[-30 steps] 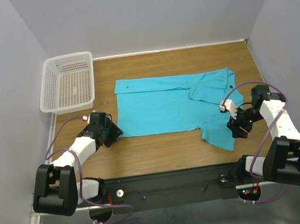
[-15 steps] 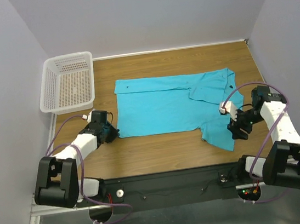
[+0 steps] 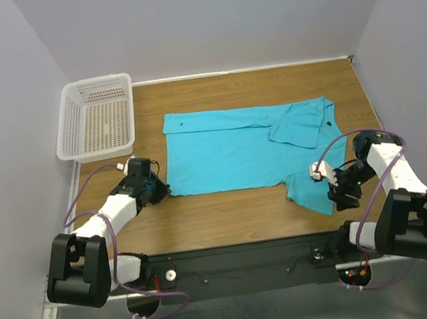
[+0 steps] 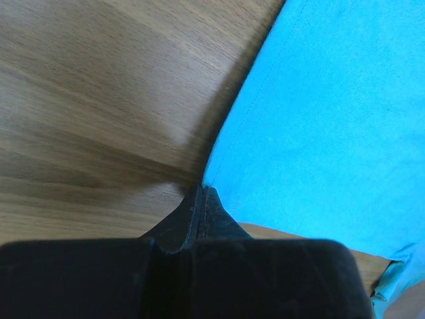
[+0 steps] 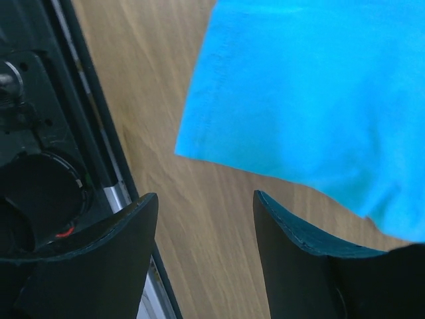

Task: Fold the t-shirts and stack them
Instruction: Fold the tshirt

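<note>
Checking the feeds from my end. The left fingers (image 4: pixel 186 223) are pressed flat together, no gap, with their tips right at the near-left corner of the t-shirt (image 3: pixel 228 150). They're touching the hem there, but I honestly can't tell if any cloth is actually pinched between them.

The right fingers (image 5: pixel 119 242) are spread wide with nothing between them, just bare tabletop (image 3: pixel 227 205) showing in the gap. They hover low by the near-right sleeve (image 3: pixel 310 188), whose corner sits just ahead of the opening and isn't touching either finger.

Count-wise, I see one t-shirt, turquoise, lying mostly flat across the middle of the tabletop with the right sleeve area rumpled. There's also one white mesh basket (image 3: pixel 97 81) at the far-left corner, well apart from the shirt, and two arms.
</note>
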